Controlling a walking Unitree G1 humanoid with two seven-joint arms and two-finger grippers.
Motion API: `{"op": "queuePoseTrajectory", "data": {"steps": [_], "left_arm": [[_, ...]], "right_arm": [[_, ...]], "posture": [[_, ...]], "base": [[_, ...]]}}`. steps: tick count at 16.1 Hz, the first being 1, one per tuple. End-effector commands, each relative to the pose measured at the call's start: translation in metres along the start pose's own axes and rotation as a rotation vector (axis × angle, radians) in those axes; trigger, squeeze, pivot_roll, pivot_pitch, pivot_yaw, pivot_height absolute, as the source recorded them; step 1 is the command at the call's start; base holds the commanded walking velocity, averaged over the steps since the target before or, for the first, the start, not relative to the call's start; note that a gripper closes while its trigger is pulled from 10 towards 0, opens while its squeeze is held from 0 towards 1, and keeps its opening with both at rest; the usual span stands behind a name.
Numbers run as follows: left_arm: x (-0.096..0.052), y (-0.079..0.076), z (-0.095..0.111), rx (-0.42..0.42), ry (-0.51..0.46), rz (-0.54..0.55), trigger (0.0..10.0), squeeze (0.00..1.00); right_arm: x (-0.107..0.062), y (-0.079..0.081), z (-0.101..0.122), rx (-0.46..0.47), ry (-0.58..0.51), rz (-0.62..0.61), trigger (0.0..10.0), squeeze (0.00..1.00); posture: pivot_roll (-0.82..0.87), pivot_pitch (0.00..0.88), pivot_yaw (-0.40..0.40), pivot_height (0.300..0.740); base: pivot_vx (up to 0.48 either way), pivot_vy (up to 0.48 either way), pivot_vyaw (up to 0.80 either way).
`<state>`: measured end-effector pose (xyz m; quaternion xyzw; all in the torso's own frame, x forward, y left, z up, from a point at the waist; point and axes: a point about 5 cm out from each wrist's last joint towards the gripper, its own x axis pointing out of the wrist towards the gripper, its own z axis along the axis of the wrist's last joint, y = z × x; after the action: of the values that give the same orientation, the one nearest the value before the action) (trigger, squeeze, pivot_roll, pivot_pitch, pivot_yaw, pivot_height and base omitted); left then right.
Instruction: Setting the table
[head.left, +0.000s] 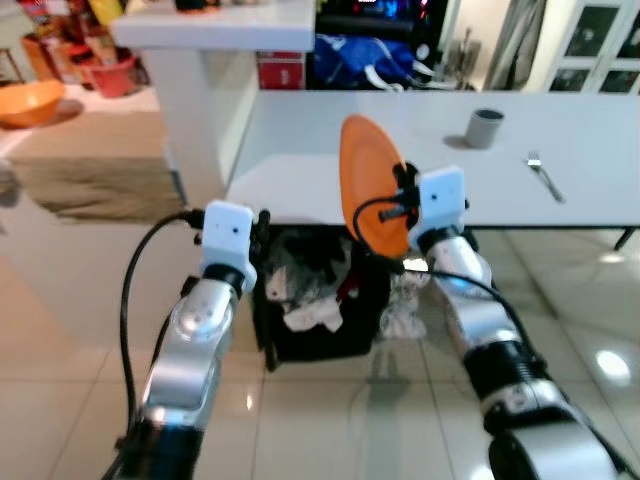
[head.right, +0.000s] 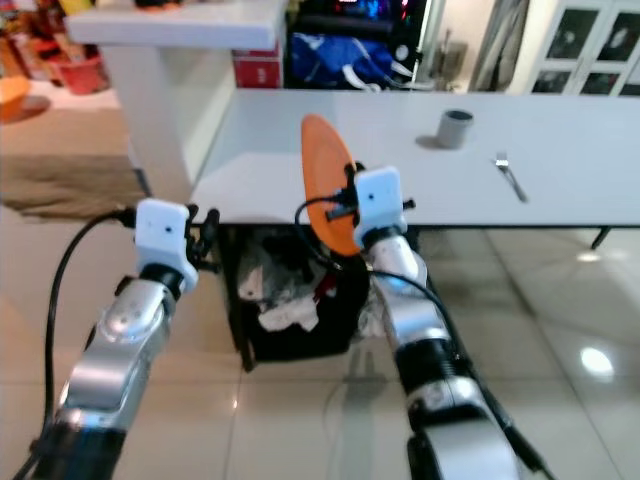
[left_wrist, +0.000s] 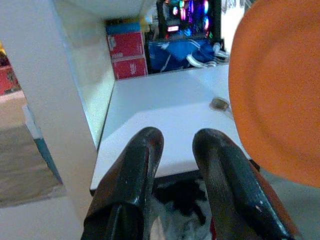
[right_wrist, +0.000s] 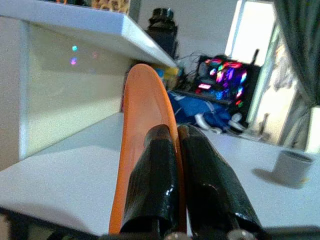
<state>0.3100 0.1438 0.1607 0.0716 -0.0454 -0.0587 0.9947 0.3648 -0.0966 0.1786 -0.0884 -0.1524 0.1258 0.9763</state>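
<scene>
So my right tool (head.left: 398, 205) clamps the orange plate (head.left: 368, 185) on edge, left tool (left_wrist: 175, 160) released, while cup (head.left: 485, 128) and fork (head.left: 543, 174) already sit on the surface (head.left: 330, 130).

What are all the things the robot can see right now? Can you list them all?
orange plate: one, orange, held on edge above the near table edge
table: one, white, ahead
cup: one, grey, on the table
fork: one, silver, right of the cup
bin: one, black, full of crumpled rubbish, under the table edge
orange bowl: one, far left
blue bag: one, behind the table
right gripper: black fingers clamped on the plate rim
left gripper: black fingers apart, holding nothing
</scene>
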Motion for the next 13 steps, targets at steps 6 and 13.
{"op": "queuePoseTrajectory", "data": {"steps": [6,13], "left_arm": [[0.002,0.0,0.0025,-0.006,-0.006,-0.011,10.0,0.0],[0.0033,0.0015,0.001,0.006,-0.002,0.017,10.0,0.0]], "right_arm": [[0.0069,0.0047,0.0152,0.006,-0.072,0.018,0.0,0.0],[0.0086,0.0029,0.0164,-0.002,-0.072,0.029,0.0,0.0]], "posture": [[-0.01,0.0,0.014,0.74],[-0.02,0.0,0.002,0.74]], "base": [[0.309,-0.364,0.0],[0.131,-0.151,0.0]]}}
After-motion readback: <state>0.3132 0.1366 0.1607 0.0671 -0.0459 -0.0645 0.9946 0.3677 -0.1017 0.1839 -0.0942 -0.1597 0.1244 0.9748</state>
